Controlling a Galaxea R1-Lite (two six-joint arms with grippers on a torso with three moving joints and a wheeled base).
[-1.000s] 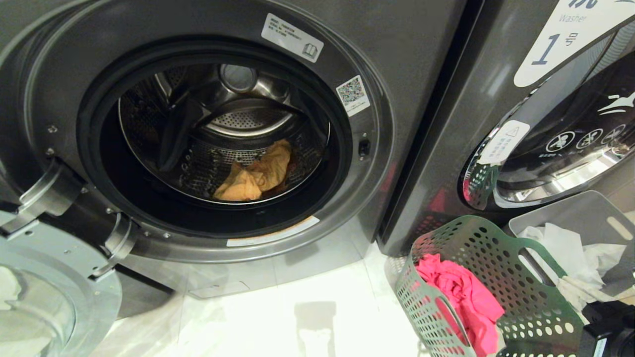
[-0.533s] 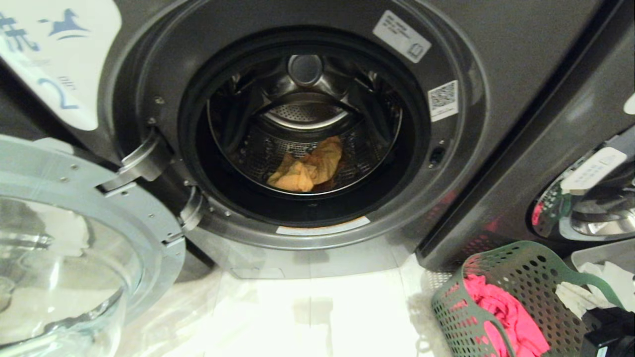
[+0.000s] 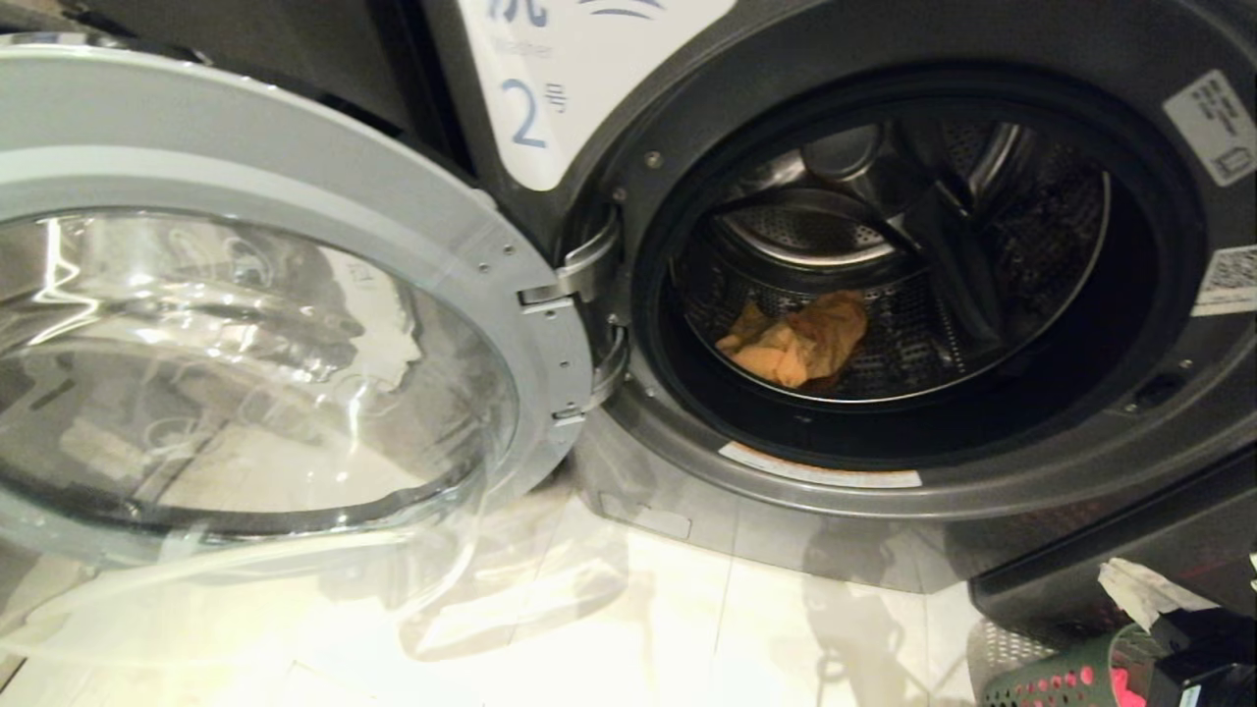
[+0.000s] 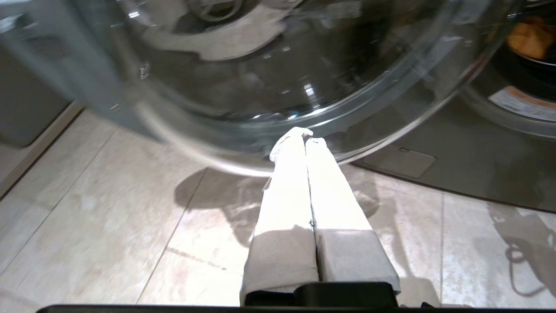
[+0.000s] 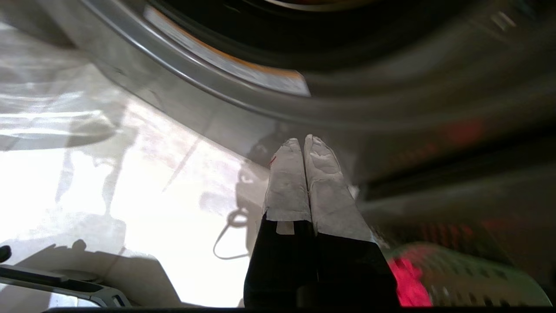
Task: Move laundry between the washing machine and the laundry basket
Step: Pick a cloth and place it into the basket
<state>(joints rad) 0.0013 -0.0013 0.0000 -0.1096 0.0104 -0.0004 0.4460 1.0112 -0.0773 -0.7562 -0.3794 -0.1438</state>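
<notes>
Your right gripper (image 5: 302, 140) has its two tape-wrapped fingers pressed flat together with nothing between them, hanging above the pale tiled floor (image 5: 130, 182) in front of the machine's lower rim. Your left gripper (image 4: 299, 135) is closed the same way, empty, its white-wrapped tips just below the glass bowl of the open door.

In the head view, the dark grey front-loading washing machine (image 3: 884, 530) fills the right and centre of the frame, its white label marked 2 (image 3: 550, 88) at the top centre. Its round door with the silvery ring and clear glass bowl (image 3: 245, 363) is swung fully open and takes up the left half of the frame, hinged at centre.

Inside the perforated steel drum (image 3: 903, 255), the yellow-orange cloth garment (image 3: 797, 339) lies crumpled in a loose heap at the drum's bottom, slightly left of the opening's centre. It is soft and creased, with folds catching the light.

At the lower right corner you see only a sliver of the green perforated plastic laundry basket (image 3: 1041, 679), with a scrap of the bright red cloth garment (image 3: 1124, 687) showing inside it. The right wrist view shows the same basket (image 5: 469, 278) and red cloth (image 5: 406, 280), blurred, beside the gripper's black base.
</notes>
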